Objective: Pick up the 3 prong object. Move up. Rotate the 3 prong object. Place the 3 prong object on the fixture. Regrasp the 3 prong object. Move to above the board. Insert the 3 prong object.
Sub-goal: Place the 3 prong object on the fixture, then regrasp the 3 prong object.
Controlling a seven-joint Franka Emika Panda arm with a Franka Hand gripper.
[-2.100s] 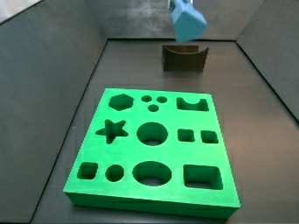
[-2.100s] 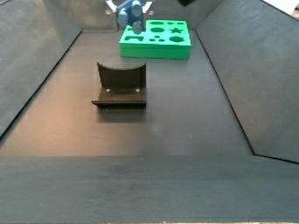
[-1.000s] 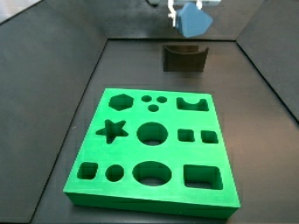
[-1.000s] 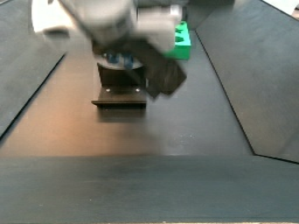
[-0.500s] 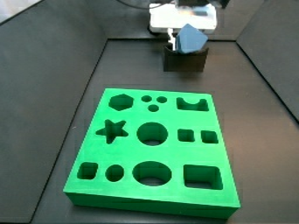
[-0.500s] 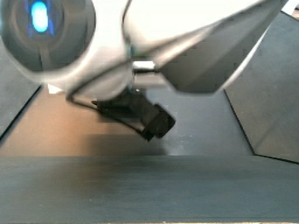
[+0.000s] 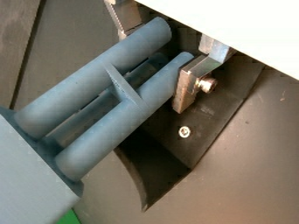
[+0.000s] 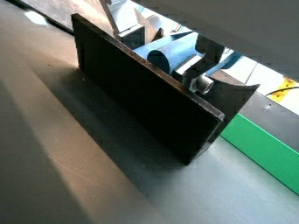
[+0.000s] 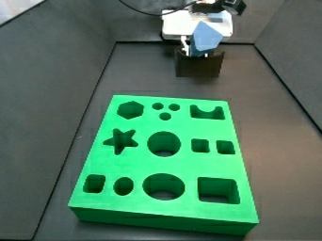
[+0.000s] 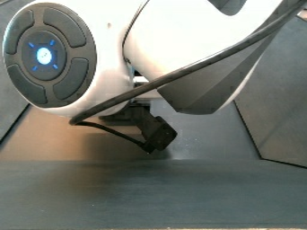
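Observation:
My gripper (image 9: 201, 21) is shut on the 3 prong object (image 9: 205, 36), a blue-grey piece, and holds it just over the fixture (image 9: 199, 64), a dark notched block at the far end of the floor. In a wrist view the 3 prong object (image 7: 105, 96) lies between my silver fingers (image 7: 191, 80), with its parallel prongs showing and the gripper (image 7: 149, 54) above the fixture (image 7: 163, 166). In a wrist view the piece's rounded end (image 8: 170, 54) sits behind the fixture's top edge (image 8: 140, 96). I cannot tell whether it touches the fixture. The green board (image 9: 164, 160) lies nearer.
Dark sloping walls (image 9: 75, 85) enclose the floor on both sides. The arm's white body (image 10: 156, 54) fills a side view and hides the fixture and the board there. The board's edge (image 8: 263, 149) shows beside the fixture in a wrist view.
My gripper has come down with the 3 prong object from high above to just over the fixture. The arm has swung in and now fills a side view.

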